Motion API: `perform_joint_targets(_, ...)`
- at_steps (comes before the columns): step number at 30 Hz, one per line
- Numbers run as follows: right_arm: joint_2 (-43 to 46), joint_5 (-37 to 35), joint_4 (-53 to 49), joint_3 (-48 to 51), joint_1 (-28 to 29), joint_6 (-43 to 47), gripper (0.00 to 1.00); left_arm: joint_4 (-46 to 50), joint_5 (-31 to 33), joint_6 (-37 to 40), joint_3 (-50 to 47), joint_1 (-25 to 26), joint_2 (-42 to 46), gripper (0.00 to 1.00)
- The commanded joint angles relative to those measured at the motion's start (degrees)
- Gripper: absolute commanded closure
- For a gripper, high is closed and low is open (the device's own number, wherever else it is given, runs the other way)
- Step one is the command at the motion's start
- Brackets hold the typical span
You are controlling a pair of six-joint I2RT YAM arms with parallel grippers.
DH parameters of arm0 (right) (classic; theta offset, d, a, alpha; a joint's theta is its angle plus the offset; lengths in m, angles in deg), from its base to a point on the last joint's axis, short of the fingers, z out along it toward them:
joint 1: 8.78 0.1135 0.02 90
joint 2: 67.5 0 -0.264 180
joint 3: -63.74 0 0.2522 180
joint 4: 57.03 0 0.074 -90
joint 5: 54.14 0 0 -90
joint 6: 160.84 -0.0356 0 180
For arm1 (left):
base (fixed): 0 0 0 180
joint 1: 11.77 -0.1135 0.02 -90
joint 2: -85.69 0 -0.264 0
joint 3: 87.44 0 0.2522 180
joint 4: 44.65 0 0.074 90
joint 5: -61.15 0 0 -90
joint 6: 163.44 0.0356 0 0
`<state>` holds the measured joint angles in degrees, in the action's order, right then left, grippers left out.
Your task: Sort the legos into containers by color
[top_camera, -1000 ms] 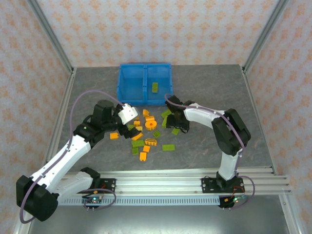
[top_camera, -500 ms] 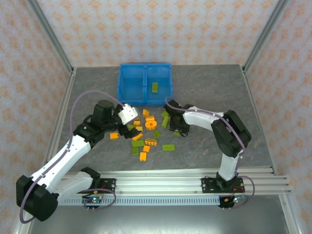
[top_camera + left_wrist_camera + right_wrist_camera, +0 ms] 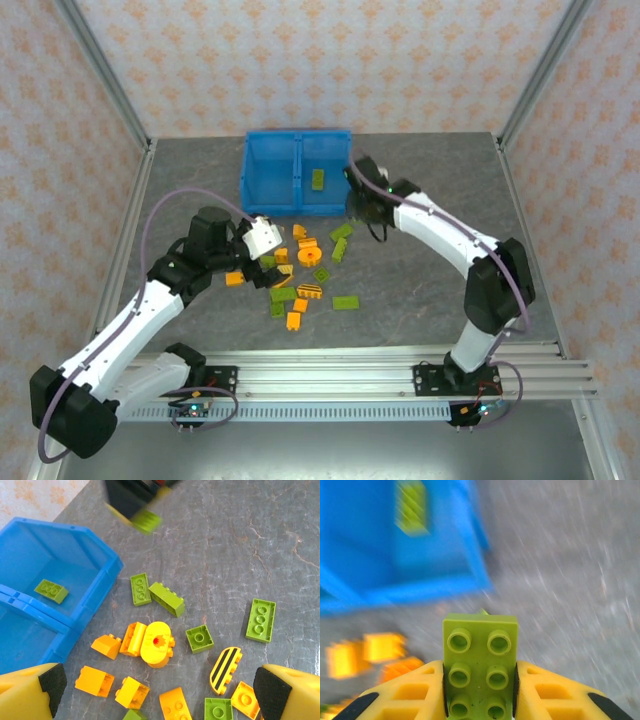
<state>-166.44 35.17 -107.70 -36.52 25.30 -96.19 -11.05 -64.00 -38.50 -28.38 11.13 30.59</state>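
My right gripper [image 3: 361,205] [image 3: 480,695] is shut on a lime green brick [image 3: 480,667] and holds it above the table, just right of the blue containers' [image 3: 298,134] near right corner. One green brick [image 3: 317,178] lies in the right bin; the left bin looks bare. The other legos [image 3: 300,270], orange-yellow and green, are scattered in front of the containers, among them an orange round piece [image 3: 308,248] [image 3: 156,644]. My left gripper [image 3: 266,252] [image 3: 160,692] hangs open over the pile's left part with nothing between its fingers.
A grey table [image 3: 430,290] stretches bare to the right of the pile. Metal frame posts [image 3: 100,75] stand at the back corners and a rail [image 3: 350,365] runs along the near edge. The walls are patterned.
My right gripper has shut on a green brick at the pile's right edge and carried it up and back toward the containers. The left arm has hardly moved.
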Motion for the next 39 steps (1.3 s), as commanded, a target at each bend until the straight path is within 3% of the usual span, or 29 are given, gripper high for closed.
perform_joint_targets(1,-7.1,-0.9,2.1,-12.0,0.3,9.2,0.68,-2.2,1.7,-1.0,1.0,0.3,1.4,0.00)
perform_joint_targets(6,-21.4,-2.0,0.6,-30.1,-0.1,12.8,0.68,-1.3,8.0,-1.4,1.5,0.3,1.7,0.00)
perform_joint_targets(15,-43.7,0.7,-7.9,-54.2,-1.3,13.7,0.66,-1.7,7.7,-2.2,1.7,0.2,2.4,0.00)
perform_joint_targets(22,-42.3,2.3,-7.4,-53.6,-1.3,12.2,0.44,-4.4,10.3,-6.3,1.3,0.3,2.0,0.00)
perform_joint_targets(26,-39.1,2.3,-7.6,-53.1,-1.3,12.4,0.43,-6.6,13.8,-10.3,1.1,0.3,1.2,0.00)
perform_joint_targets(29,-33.6,2.4,-6.4,-49.0,-1.1,12.2,0.43,-6.8,21.1,-20.2,3.1,0.3,-0.2,0.00)
perform_joint_targets(32,-23.8,2.9,-0.2,-37.2,-0.9,12.4,0.42,0.8,28.8,-34.1,10.8,0.3,-4.1,0.00)
perform_joint_targets(36,-7.6,6.0,10.0,-16.9,-0.4,14.3,0.37,21.3,42.3,-61.4,21.2,0.3,-12.8,0.02)
perform_joint_targets(39,1.1,7.7,14.7,-5.6,-0.2,15.5,0.29,29.5,44.1,-83.5,21.2,0.2,-17.7,0.06)
